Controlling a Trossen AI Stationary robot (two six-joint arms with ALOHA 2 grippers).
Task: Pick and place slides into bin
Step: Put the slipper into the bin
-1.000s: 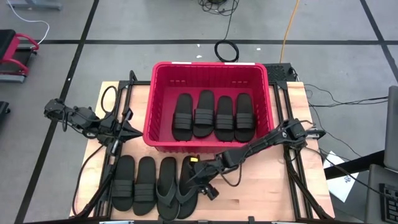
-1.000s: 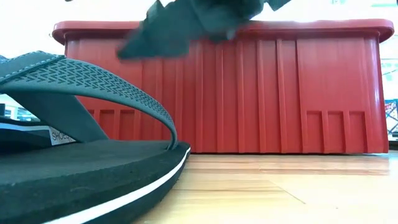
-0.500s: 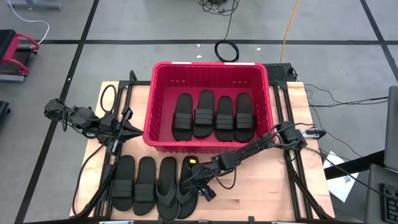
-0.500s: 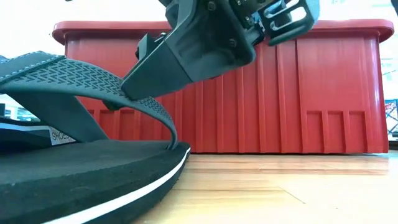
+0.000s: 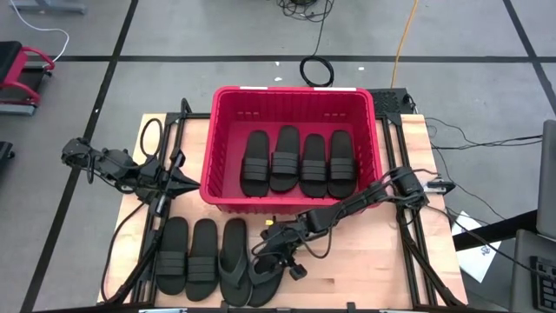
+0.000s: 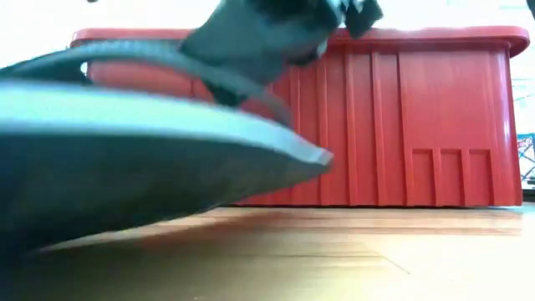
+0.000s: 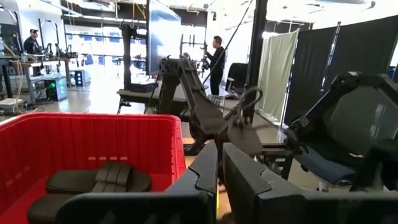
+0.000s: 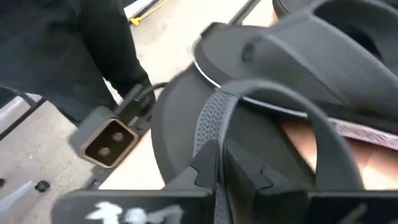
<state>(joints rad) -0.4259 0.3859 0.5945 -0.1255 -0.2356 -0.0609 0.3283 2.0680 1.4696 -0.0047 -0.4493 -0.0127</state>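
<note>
While my right claw (image 5: 276,246) is clamped on the thong strap of a black rubber flip-flop (image 5: 265,269), that sandal sits tilted, its toe end raised off the pale wooden desk (image 5: 365,269); the low view shows its sole (image 6: 150,167) clear of the boards. Strap is ribbed with a chevron tread; footbed looks matte and slightly grained, with a thin pale line along the sole edge, seen in my right wrist view (image 8: 249,93).

Second black flip-flop (image 5: 233,265) lies flat just beside it. Two black band-strap slides (image 5: 187,256) lie side by side to its left, flat on the desk.

Large red rectangular plastic crate (image 5: 228,193) stands at the far half of the desk, side walls with vertical ribs, rim rolled. Four black ribbed-band slides (image 5: 300,163) lie abreast on its floor, touching one another.

My left claw (image 5: 178,181) waits by the crate's left wall, fingers (image 7: 205,174) closed together, holding nothing.
</note>
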